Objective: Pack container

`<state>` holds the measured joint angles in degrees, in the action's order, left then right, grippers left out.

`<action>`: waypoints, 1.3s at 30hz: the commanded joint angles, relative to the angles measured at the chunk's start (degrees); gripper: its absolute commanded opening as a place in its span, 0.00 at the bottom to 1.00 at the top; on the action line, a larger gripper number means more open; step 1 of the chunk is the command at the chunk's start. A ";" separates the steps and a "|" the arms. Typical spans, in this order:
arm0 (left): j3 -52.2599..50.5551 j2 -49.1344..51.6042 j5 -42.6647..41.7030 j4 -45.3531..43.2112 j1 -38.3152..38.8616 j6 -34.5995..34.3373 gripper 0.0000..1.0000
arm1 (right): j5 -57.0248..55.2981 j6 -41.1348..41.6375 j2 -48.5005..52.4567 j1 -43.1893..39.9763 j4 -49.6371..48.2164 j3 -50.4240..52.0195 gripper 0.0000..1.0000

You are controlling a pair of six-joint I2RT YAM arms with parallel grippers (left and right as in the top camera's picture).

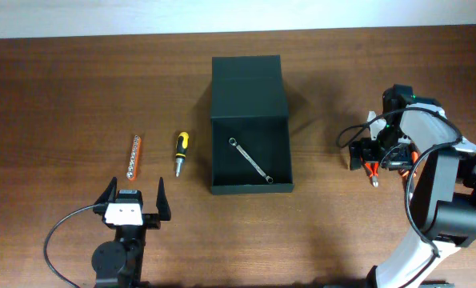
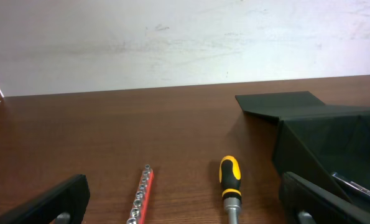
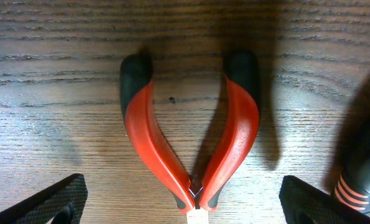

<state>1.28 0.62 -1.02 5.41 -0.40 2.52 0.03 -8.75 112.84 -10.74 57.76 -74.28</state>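
So far, only 1 wrench [image 1: 250, 159] is seen packed in the open container [image 1: 271, 144], set mid-table with its lid laid back toward 12 o'clock. At its 9 o'clock a screwdriver [image 1: 181, 150] and a bit strip [image 1: 135, 156] are left out; at 3 o'clock, red pliers [image 3: 191, 149]. The left gripper [image 1: 135, 189] and right gripper [image 3: 185, 194] are spread wide, nothing held.

We see the pliers [image 3: 239, 134] cut off at six o'clock in the right wrist view. At four o'clock, a clipped orange-and-black item [image 3: 364, 186] is possibly a tool handle. The left wrist view crops the screwdriver [image 2: 229, 186] at six and the container [image 2: 334, 137] at three.
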 commanded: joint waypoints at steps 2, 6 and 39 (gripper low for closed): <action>-0.39 -0.33 0.42 0.02 -0.24 -0.52 0.99 | -0.07 0.61 0.96 -0.11 -0.35 0.24 0.99; -0.39 -0.33 0.42 0.02 -0.24 -0.52 0.99 | -0.04 0.61 0.96 -0.11 -0.83 0.26 0.99; -0.39 -0.33 0.42 0.02 -0.24 -0.52 0.99 | -0.04 0.61 0.96 -0.11 -2.32 0.26 0.99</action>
<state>1.28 0.62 -1.02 5.41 -0.40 2.52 0.03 -8.73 112.84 -10.74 55.44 -74.28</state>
